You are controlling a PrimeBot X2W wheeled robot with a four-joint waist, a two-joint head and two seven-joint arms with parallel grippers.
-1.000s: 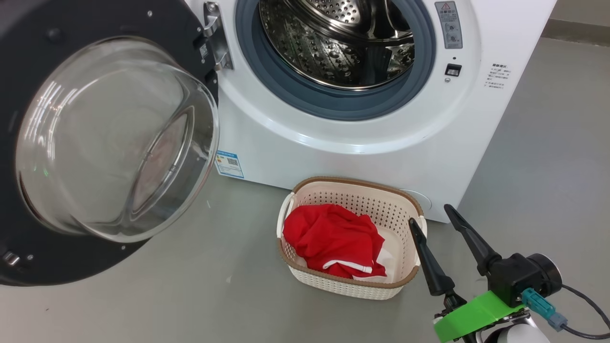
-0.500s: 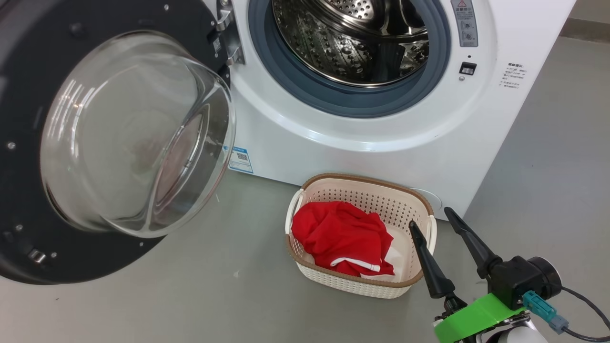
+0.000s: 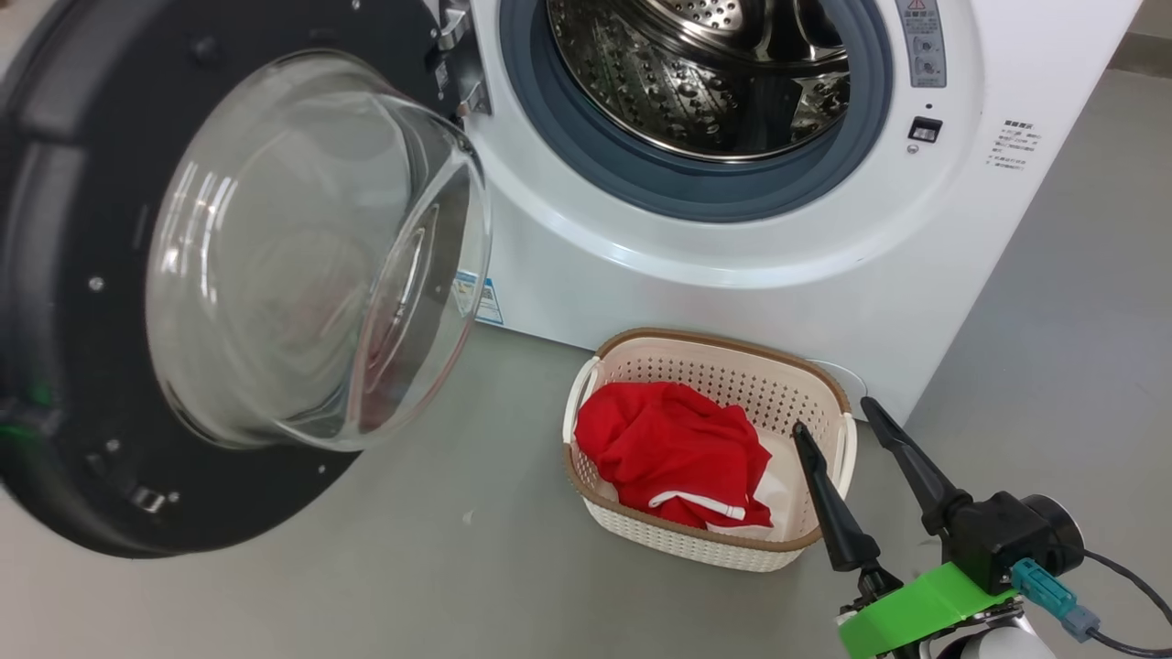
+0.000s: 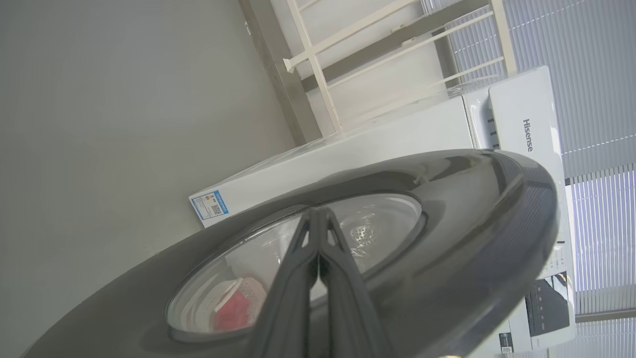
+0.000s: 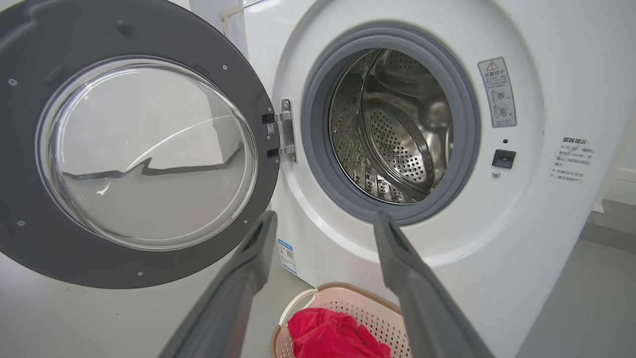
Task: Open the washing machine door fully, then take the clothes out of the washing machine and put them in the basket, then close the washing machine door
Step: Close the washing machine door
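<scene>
Door [image 3: 275, 256] stands wide open on its hinge [image 3: 453, 55], at the left of the machine [image 3: 732, 275], glass bowl toward us. The drum [image 3: 714, 73] looks empty: no red in the part we can see. The clothes [image 3: 673, 448] lie heaped in the basket [image 3: 723, 343]. It stands on the floor [image 3: 458, 586] just in front of the machine, below the opening. So we judge opening and unloading done, and only closing the door is left.

The left gripper [image 4: 318, 214] has its fingers pressed together and holds nothing. It lies along the door's outer face; we cannot tell if it touches. The right gripper [image 3: 835, 416] has its fingers apart and is empty, just beside the basket's right end, above the floor.

Our guess for next: the left arm pushes the door round to the opening until it latches. Basket and right gripper sit low, seemingly under the door's path, so we see little to snag.
</scene>
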